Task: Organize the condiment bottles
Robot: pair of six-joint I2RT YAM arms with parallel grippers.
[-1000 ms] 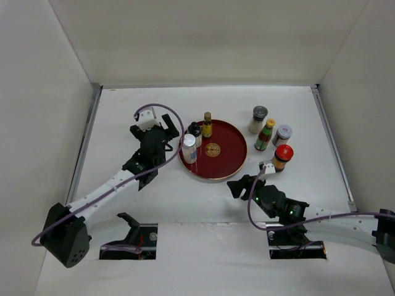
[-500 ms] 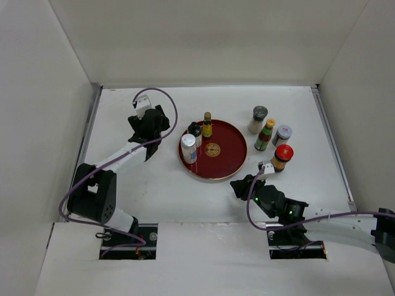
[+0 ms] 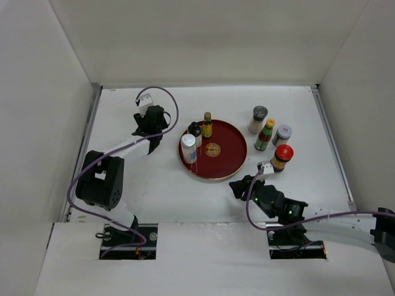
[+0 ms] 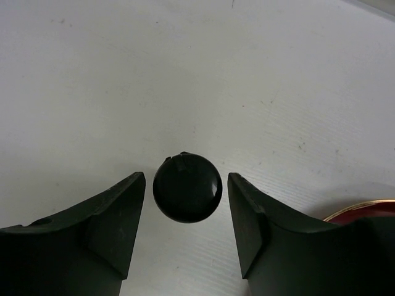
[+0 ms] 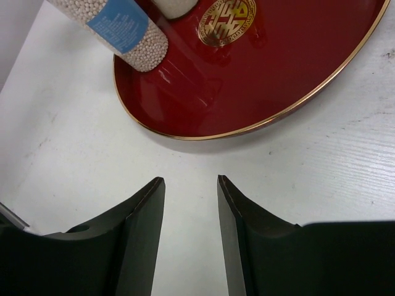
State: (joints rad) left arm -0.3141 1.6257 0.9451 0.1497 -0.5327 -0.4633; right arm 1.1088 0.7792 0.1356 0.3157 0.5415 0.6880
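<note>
My left gripper (image 3: 151,125) hangs over the table left of the red tray (image 3: 229,161). In the left wrist view it (image 4: 186,176) is open, with a finger on each side of a round black bottle cap (image 4: 187,191) and a gap on both sides. The top view hides that bottle under the gripper. On the tray's left part stand a white-capped bottle (image 3: 189,148), a black-capped one (image 3: 195,130) and a yellow-capped one (image 3: 207,124). My right gripper (image 3: 238,185) is open and empty just before the tray's near edge (image 5: 247,128).
Right of the tray stand a grey-capped jar (image 3: 259,119), a green bottle with a yellow cap (image 3: 265,134), a silver-capped jar (image 3: 282,134) and a red-capped jar (image 3: 282,156). White walls close in the table on three sides.
My left gripper has come down lower over the table. The right arm has barely moved.
</note>
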